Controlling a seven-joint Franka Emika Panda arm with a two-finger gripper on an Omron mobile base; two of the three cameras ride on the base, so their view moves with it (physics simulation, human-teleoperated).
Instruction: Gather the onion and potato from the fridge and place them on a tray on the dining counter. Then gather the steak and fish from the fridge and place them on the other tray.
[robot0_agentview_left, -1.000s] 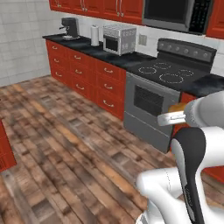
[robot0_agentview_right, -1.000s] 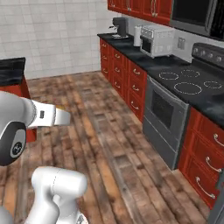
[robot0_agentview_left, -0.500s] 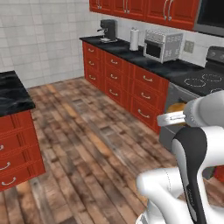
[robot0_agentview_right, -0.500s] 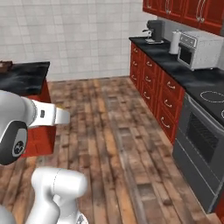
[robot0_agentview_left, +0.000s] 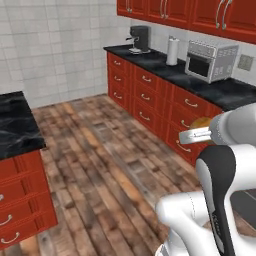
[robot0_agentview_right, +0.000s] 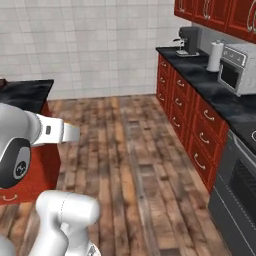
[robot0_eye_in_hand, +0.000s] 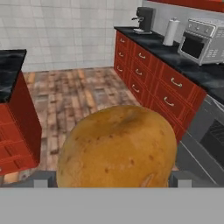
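Observation:
A large brown potato (robot0_eye_in_hand: 118, 146) sits between my gripper's (robot0_eye_in_hand: 111, 180) two fingertips and takes up the lower middle of the hand view. The jaws stand wide, shut on it. In the left base view the potato (robot0_agentview_left: 201, 122) shows as an orange-brown lump above the hand's fingers (robot0_agentview_left: 192, 134), held high above the floor. The dining counter (robot0_agentview_left: 15, 127), black with white veins over red drawers, is at the left (robot0_agentview_right: 25, 92) (robot0_eye_in_hand: 8, 70). The fridge, the tray, the onion, the steak and the fish are out of view.
A run of red cabinets (robot0_agentview_left: 150, 92) under a black worktop lines the right wall, with a coffee machine (robot0_agentview_left: 139, 38), a paper roll (robot0_agentview_left: 172, 51) and a toaster oven (robot0_agentview_left: 210, 61). An oven front (robot0_agentview_right: 235, 200) is at the right. Wooden floor (robot0_agentview_left: 100, 150) lies open between.
The whole scene has slid to the right as the base turns. The stove has left the left base view and the dining counter has come in at the left. The grip on the potato is unchanged.

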